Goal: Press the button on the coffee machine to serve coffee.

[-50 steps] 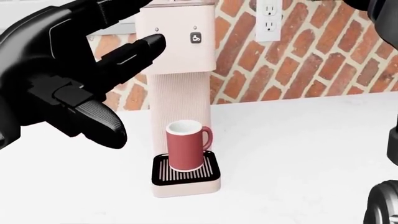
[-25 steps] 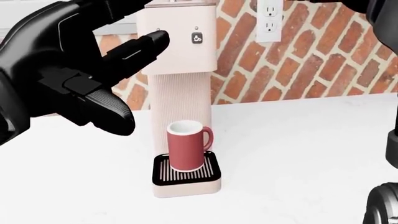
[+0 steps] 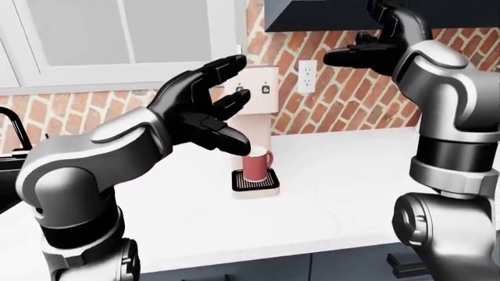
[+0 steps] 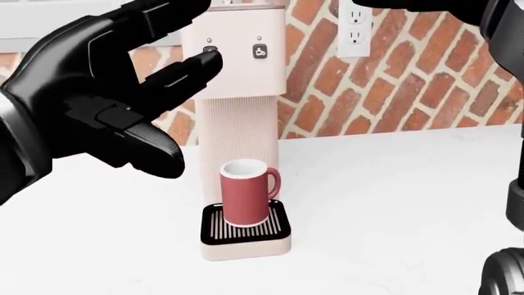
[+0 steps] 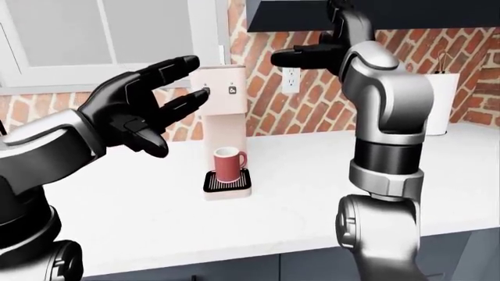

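The pale pink coffee machine (image 4: 242, 92) stands on the white counter against the brick wall. It has two small buttons near its top, a left one (image 4: 211, 49) and a right one with an icon (image 4: 260, 51). A red mug (image 4: 246, 192) sits on its black drip tray (image 4: 246, 228). My left hand (image 4: 176, 86) is open with the fingers spread, and one fingertip (image 4: 204, 61) lies just below the left button. My right hand (image 3: 361, 50) is open and raised high, up and to the right of the machine.
A white wall outlet (image 4: 354, 24) is right of the machine. A dark cabinet (image 3: 312, 14) hangs above. A window (image 3: 117, 35) is at the left, a dark faucet (image 3: 12, 126) at the far left. A white roll (image 5: 441, 102) stands at the right.
My left hand has moved up and towards the machine. Its extended fingertip now sits just under the left button. The mug and machine have not moved.
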Available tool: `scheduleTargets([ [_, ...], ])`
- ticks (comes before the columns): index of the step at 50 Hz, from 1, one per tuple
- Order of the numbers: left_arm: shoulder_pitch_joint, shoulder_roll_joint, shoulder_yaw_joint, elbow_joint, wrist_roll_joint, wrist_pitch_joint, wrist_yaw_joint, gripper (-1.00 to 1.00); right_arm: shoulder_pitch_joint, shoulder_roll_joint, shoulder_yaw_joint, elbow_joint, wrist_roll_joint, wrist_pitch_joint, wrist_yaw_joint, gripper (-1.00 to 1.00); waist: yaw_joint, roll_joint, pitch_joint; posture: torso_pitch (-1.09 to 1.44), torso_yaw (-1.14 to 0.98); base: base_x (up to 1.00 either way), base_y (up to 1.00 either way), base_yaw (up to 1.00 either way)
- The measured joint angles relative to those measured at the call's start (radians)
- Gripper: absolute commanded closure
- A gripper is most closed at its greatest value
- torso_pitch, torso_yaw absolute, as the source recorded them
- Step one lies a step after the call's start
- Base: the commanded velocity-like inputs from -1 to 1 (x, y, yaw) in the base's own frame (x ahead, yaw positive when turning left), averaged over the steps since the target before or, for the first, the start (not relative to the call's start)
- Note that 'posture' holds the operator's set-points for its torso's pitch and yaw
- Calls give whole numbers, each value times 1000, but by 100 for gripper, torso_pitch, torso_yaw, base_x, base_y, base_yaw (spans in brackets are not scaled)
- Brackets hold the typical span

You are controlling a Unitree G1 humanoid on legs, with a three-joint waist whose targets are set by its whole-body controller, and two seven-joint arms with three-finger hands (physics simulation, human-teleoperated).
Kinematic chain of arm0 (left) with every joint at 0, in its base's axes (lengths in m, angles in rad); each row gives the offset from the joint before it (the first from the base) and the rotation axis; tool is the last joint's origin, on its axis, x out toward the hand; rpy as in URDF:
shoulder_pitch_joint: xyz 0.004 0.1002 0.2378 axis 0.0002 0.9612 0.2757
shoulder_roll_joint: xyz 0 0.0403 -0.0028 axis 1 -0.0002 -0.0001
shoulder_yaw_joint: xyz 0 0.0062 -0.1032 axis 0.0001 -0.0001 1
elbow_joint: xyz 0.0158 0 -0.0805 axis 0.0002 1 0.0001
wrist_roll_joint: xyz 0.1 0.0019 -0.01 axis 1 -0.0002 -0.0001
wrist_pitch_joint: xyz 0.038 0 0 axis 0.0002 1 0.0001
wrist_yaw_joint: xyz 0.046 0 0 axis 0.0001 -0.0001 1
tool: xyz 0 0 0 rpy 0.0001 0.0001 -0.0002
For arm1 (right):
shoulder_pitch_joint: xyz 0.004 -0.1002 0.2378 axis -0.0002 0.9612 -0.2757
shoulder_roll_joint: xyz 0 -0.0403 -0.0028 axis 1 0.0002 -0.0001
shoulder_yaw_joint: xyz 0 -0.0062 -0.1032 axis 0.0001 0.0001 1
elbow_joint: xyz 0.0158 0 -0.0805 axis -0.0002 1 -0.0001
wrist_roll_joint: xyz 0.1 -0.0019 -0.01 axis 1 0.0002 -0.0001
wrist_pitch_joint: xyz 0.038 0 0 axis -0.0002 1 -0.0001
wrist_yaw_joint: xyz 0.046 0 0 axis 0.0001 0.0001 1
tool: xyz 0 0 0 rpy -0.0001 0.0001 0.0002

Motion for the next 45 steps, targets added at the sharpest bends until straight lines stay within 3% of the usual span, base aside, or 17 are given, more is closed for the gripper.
scheduleTargets([
  [25, -20, -30, 10, 34, 121, 13, -85, -100, 9, 2, 1, 2, 3, -8, -2, -100, -1, -5, -1, -73, 0, 0, 0, 0],
  [45, -29, -74, -21, 85, 252, -3, -174, -100, 34, 2, -5, -11, 14, -13, -10, -100, -1, -8, -2, -73, 0, 0, 0, 0],
])
